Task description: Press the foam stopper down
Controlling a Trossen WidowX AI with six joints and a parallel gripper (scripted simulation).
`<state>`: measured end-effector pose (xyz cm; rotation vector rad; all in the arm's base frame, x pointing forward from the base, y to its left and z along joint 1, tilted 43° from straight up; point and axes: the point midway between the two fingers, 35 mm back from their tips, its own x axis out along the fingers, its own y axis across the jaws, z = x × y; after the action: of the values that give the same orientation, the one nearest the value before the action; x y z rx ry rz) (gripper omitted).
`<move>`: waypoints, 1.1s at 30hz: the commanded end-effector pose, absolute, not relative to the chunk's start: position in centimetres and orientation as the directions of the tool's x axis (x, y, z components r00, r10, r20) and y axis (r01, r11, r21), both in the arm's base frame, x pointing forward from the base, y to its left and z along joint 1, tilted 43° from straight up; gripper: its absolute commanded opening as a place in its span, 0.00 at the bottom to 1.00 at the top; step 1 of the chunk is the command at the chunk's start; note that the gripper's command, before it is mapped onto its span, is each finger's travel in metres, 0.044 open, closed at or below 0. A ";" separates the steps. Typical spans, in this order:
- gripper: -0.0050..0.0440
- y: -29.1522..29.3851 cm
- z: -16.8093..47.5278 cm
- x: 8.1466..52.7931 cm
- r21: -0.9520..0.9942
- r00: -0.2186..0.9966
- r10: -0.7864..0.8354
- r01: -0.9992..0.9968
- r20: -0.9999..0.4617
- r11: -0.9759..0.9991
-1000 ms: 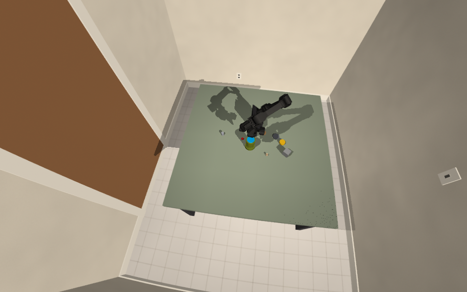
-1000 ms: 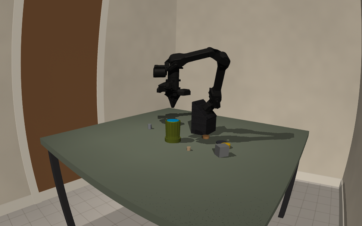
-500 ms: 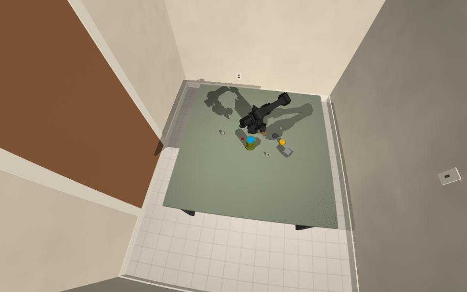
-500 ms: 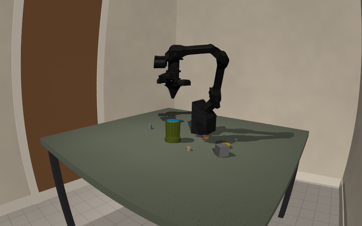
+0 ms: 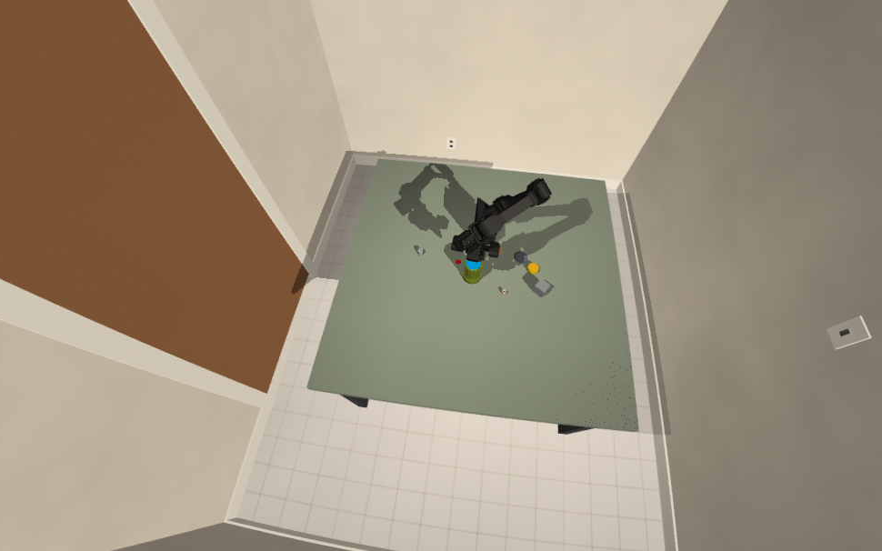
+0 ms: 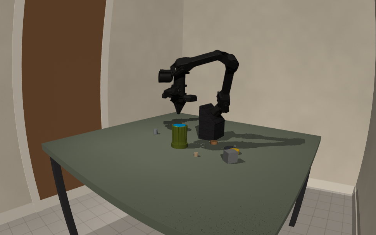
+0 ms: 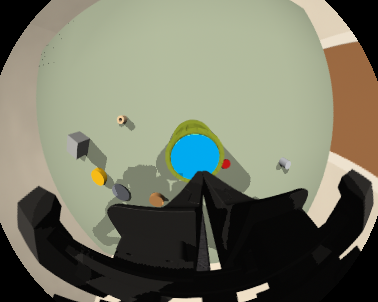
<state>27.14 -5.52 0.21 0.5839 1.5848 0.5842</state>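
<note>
My pincer [image 6: 178, 112] is clenched on nothing, poised above the jar [image 6: 179, 136]. Its blue stopper [image 6: 179, 125] looks about rim-level; I can't tell whether pressing remains.

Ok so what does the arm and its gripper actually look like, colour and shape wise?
The arm is matte black all over, built of chunky, rounded links on a boxy black base. A stubby black cylinder sticks out sideways at the wrist. The gripper has two black fingers tapering to a narrow wedge. No cables, labels or coloured markings show.
</note>
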 end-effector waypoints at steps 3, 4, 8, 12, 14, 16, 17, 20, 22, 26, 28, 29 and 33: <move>0.10 -2.7 -2.3 26.2 0.678 -0.092 0.679 0.038 -0.729 0.734; 0.10 -2.7 -2.3 26.2 0.678 -0.092 0.679 0.038 -0.729 0.734; 0.10 -2.6 -2.5 26.2 0.679 -0.092 0.679 0.038 -0.729 0.734; 0.10 -2.2 -3.0 26.1 0.678 -0.092 0.679 0.038 -0.729 0.734; 0.10 -1.9 -3.2 26.1 0.678 -0.092 0.679 0.038 -0.729 0.734; 0.10 -1.7 -3.4 26.1 0.678 -0.092 0.679 0.038 -0.729 0.734; 0.10 -1.7 -3.5 26.1 0.678 -0.092 0.679 0.038 -0.729 0.734; 0.10 -1.6 -3.5 26.1 0.678 -0.092 0.679 0.038 -0.729 0.734; 0.10 -1.6 -3.5 26.1 0.678 -0.092 0.679 0.038 -0.729 0.734; 0.10 -1.6 -3.5 26.1 0.678 -0.092 0.679 0.038 -0.729 0.734; 0.10 -1.6 -3.5 26.1 0.678 -0.092 0.679 0.038 -0.729 0.734; 0.10 -1.6 -3.5 26.1 0.678 -0.092 0.679 0.038 -0.729 0.734; 0.10 -1.6 -3.5 26.1 0.679 -0.093 0.679 0.038 -0.728 0.733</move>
<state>26.05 -1.73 -3.51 0.5859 1.5935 0.5914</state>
